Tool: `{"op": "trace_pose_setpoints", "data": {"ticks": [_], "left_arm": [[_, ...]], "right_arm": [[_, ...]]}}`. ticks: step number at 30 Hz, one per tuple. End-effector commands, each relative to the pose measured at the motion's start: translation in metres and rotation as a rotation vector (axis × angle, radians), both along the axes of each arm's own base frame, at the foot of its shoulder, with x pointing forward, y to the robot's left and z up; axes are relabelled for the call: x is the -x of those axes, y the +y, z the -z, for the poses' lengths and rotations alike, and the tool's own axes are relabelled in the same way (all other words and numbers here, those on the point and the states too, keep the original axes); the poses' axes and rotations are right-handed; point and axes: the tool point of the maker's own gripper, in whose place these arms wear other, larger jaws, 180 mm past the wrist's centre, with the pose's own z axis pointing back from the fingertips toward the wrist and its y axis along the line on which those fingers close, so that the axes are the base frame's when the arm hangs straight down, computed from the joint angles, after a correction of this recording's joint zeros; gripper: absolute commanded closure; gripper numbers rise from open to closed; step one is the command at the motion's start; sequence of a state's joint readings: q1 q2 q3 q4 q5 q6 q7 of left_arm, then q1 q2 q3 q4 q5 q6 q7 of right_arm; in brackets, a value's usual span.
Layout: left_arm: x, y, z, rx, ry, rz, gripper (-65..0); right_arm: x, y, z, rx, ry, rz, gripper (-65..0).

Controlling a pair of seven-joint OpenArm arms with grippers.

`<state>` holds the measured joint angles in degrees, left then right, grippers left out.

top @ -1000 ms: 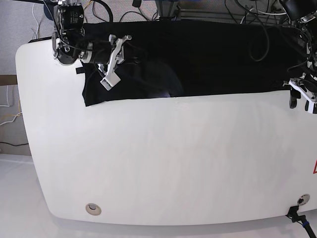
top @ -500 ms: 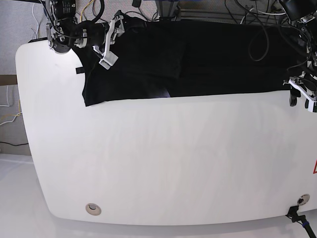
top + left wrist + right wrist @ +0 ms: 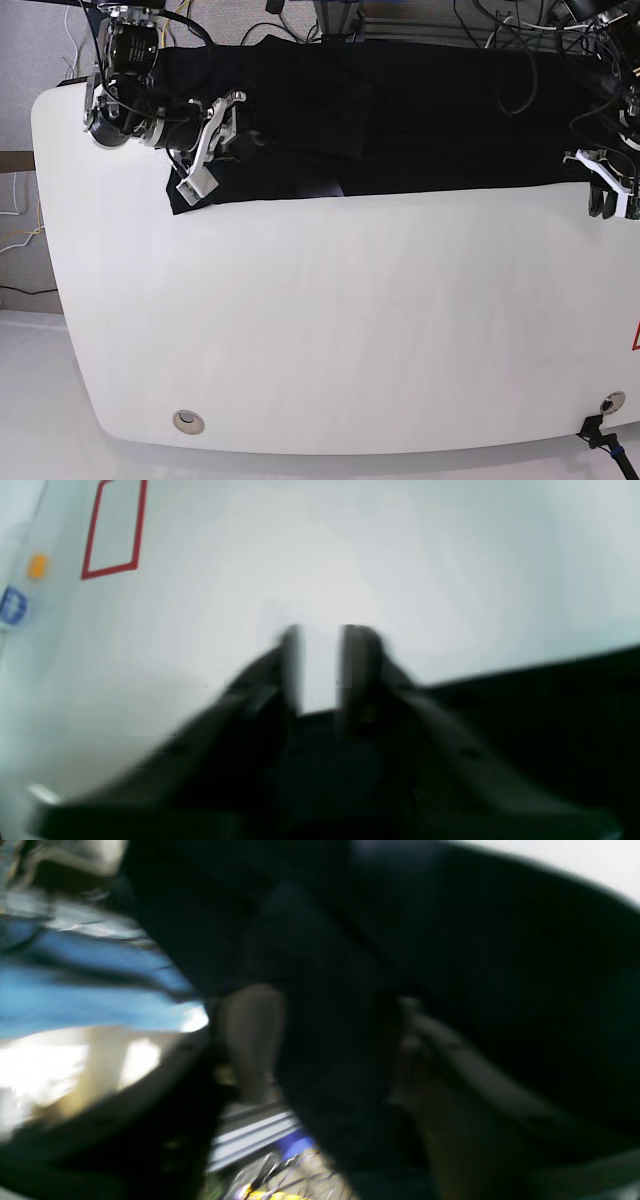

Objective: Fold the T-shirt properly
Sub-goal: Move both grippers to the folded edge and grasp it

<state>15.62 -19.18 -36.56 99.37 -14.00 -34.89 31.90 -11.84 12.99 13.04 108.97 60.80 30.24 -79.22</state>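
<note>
The black T-shirt (image 3: 420, 120) lies spread along the far edge of the white table (image 3: 330, 330), plain side up; no print shows. My right gripper (image 3: 215, 143) is open over the shirt's left end, its dark fingers wide apart. In the blurred right wrist view black cloth (image 3: 500, 965) fills the space under and between the fingers (image 3: 250, 1040). My left gripper (image 3: 608, 205) hangs at the shirt's front right corner, over bare table. In the left wrist view it (image 3: 320, 645) shows a narrow gap with white table through it, and the shirt edge (image 3: 550, 705) lies to its right.
Cables (image 3: 520, 70) and equipment crowd the table's back edge behind the shirt. A round grommet (image 3: 187, 421) sits at the front left. A red outlined rectangle (image 3: 112, 527) marks the table near my left gripper. White table stretches in front of the shirt.
My right gripper has moved a little toward the shirt's front left corner. The shirt's left end has shifted slightly. My left gripper has risen a little.
</note>
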Motion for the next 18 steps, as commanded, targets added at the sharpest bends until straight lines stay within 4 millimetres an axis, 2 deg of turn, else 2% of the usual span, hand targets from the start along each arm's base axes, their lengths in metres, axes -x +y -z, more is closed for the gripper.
{"op": "trace_pose_setpoints", "data": {"ticks": [1, 3, 6, 10, 13, 18], "left_arm": [[-0.005, -0.008, -0.022, -0.024, -0.067, 0.025, 0.0], [0.006, -0.017, -0.019, -0.033, -0.047, 0.045, 0.0], [0.028, -0.027, -0.003, -0.014, 0.005, 0.046, 0.0], [0.059, -0.030, 0.021, -0.003, 0.105, 0.047, 0.0], [0.075, -0.035, 0.043, 0.027, 0.176, 0.055, 0.0], [0.090, -0.030, 0.078, 0.087, 0.263, 0.017, 0.0]], "right_arm": [[-0.013, 0.007, -0.009, -0.027, -0.065, 0.044, -17.0], [-0.017, 0.006, -0.002, 0.019, -0.077, 0.065, -0.6], [-0.015, 0.017, 0.007, 0.074, -0.092, 0.034, 0.0], [0.003, 0.025, 0.022, 0.102, -0.055, 0.001, 0.0], [0.012, 0.020, 0.032, 0.123, -0.041, 0.029, 0.0], [0.018, 0.003, 0.050, 0.257, -0.035, 0.034, 0.0]]}}
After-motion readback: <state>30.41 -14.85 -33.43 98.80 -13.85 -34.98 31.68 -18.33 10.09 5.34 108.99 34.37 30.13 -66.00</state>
